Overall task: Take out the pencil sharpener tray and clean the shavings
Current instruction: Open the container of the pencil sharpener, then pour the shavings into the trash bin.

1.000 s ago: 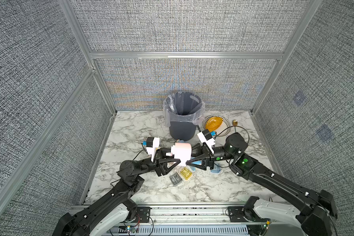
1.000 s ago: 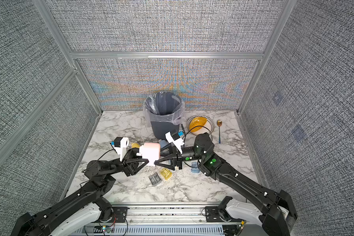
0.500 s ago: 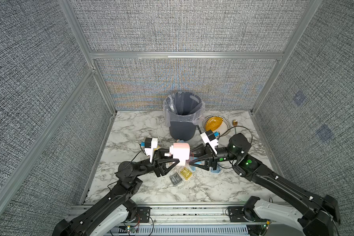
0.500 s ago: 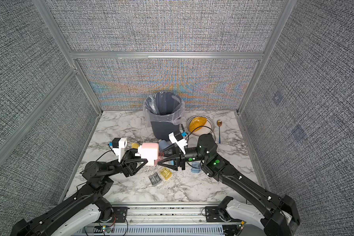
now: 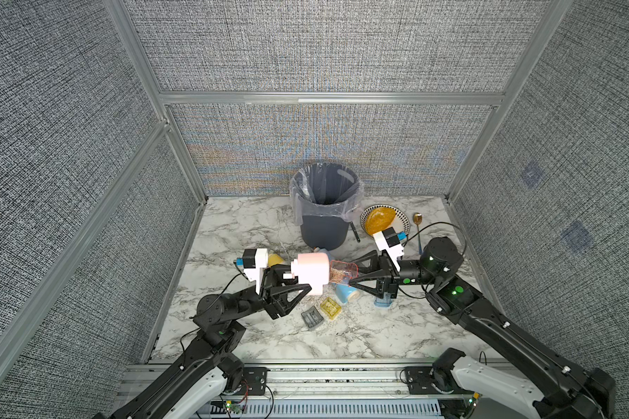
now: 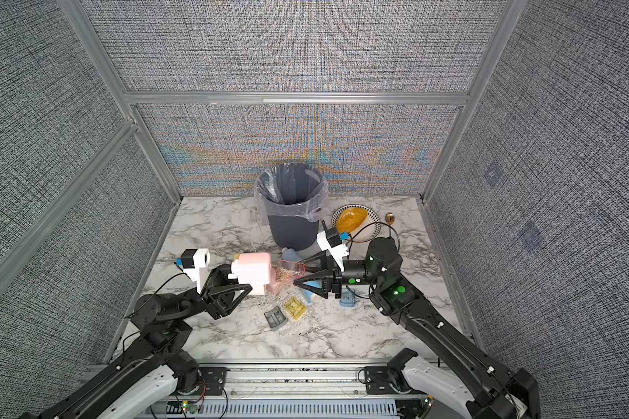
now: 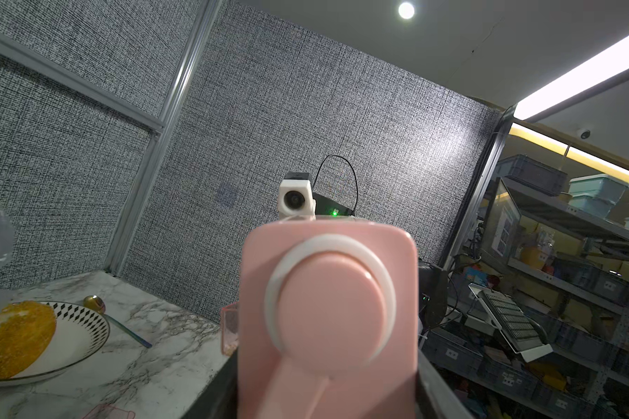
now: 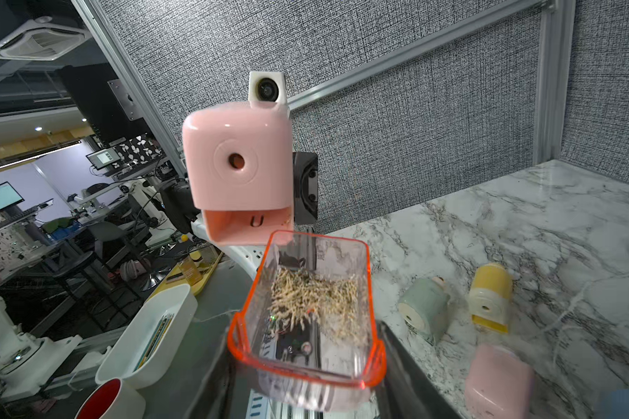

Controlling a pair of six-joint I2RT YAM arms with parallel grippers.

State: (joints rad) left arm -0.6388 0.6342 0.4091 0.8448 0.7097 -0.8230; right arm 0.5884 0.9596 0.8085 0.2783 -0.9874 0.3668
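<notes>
Two tools work above the desk (image 5: 247, 225): the left tool (image 5: 300, 280) is clamped on the pink sharpener (image 5: 311, 272), the right tool (image 5: 353, 277) on the clear tray (image 5: 343, 271), just clear of its empty slot, shavings (image 8: 313, 301) heaped inside. Extraction looks done; next, carry the tray level to the bin (image 5: 322, 232) and tip.

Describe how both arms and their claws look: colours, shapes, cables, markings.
The left arm and right arm are black jointed links with white base housings. The left claw and right claw each have two black, open-framed triangular fingers. A white boxy camera with a blue plug tops each wrist, trailing a thin black cable. Small green lights glow on the right arm.
</notes>
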